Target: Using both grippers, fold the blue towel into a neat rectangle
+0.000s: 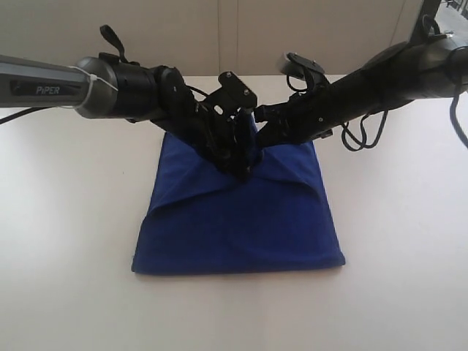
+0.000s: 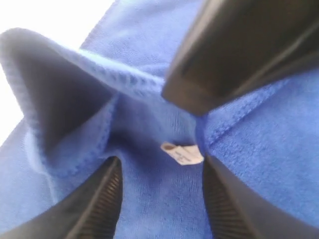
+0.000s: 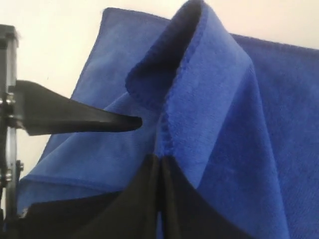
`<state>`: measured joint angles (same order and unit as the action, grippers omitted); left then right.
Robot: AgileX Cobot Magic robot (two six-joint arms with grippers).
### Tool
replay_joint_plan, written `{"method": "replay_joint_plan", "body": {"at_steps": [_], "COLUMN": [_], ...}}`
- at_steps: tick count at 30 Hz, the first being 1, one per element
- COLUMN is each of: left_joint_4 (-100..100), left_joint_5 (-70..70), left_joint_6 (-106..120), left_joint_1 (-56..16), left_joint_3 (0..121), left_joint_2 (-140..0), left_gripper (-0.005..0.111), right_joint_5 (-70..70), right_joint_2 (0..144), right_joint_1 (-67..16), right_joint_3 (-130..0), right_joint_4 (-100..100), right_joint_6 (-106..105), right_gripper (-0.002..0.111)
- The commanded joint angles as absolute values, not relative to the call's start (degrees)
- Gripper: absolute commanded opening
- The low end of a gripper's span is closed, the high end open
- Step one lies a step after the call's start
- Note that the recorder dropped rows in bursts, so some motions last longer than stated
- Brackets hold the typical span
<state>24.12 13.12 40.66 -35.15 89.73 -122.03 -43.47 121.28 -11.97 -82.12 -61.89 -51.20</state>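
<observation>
**Left:** my left end effector point(image 2: 159, 167) stands released, its ribbed fingers point(image 2: 102, 199) apart on either side of a small white label point(image 2: 183, 153) sewn at the hem, holding nothing.

**Centre:** the blue towel point(image 1: 241, 219) lies on the white bench point(image 1: 73, 219). Its near part is flat and squared, and its far edge rises into a peaked fold where both arms meet.

**Right:** my right end effector point(image 3: 160, 167) is clenched on the stitched hem point(image 3: 168, 124) of that raised fold.

**Handling:** the cloth looks soft, light and limp. It sags and creases wherever it is unsupported, so I judge it will hang from a pinch rather than hold any shape. The hem beside the label seems the firmest purchase, taken close to the right grip so that the edge runs taut between the two.
</observation>
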Motion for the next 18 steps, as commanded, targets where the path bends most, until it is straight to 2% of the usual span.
{"method": "replay_joint_plan", "body": {"at_steps": [1,18], "left_joint_4": [24.65,25.63], "left_joint_5": [13.39,11.15], "left_joint_6": [42.22,43.48], "left_joint_1": [-35.02,-36.74], "left_joint_3": [89.67,89.77], "left_joint_2": [-123.05,-123.35], "left_gripper": [0.055,0.055], "right_joint_5": [-43.56,-44.36], "right_joint_2": [120.76,120.76], "right_joint_1": [-11.98,-11.88], "right_joint_3": [-82.60,-82.64], "right_joint_4": [-61.25,-61.14], "right_joint_6": [-52.95,-53.69], "right_gripper": [0.000,0.000]}}
